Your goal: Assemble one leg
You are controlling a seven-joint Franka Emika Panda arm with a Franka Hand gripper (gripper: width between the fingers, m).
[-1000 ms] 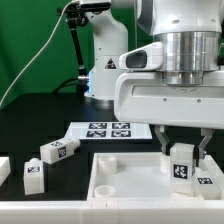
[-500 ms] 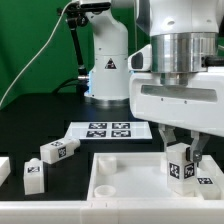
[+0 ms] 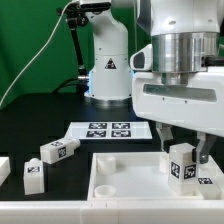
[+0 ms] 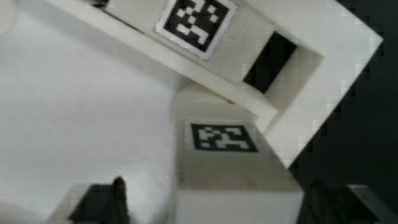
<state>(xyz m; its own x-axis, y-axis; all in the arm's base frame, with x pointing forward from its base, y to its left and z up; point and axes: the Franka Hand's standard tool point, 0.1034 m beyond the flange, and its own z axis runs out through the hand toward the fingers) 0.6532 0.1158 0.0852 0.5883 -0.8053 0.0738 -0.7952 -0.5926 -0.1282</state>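
A leg (image 3: pixel 182 166), a small white block with a square tag, stands upright on the right-hand part of the large white square piece (image 3: pixel 125 187). My gripper (image 3: pixel 184 155) reaches down around it, one finger on each side. In the wrist view the leg (image 4: pixel 231 150) sits between the fingers (image 4: pixel 100 203). One finger is against the leg and the other stands a little apart, so the jaws are open. Below the leg, the large piece (image 4: pixel 89 110) fills the wrist view.
Two loose legs (image 3: pixel 58 150) (image 3: pixel 33 176) lie on the black table at the exterior view's left, with a third (image 3: pixel 3 169) at the edge. The marker board (image 3: pixel 108 129) lies behind. The robot base (image 3: pixel 105 70) stands at the back. Another tagged white part (image 3: pixel 206 182) sits beside the upright leg.
The arm has stayed over the same spot. The leg stays upright in the same spot. The fingers now stand slightly wider around it.
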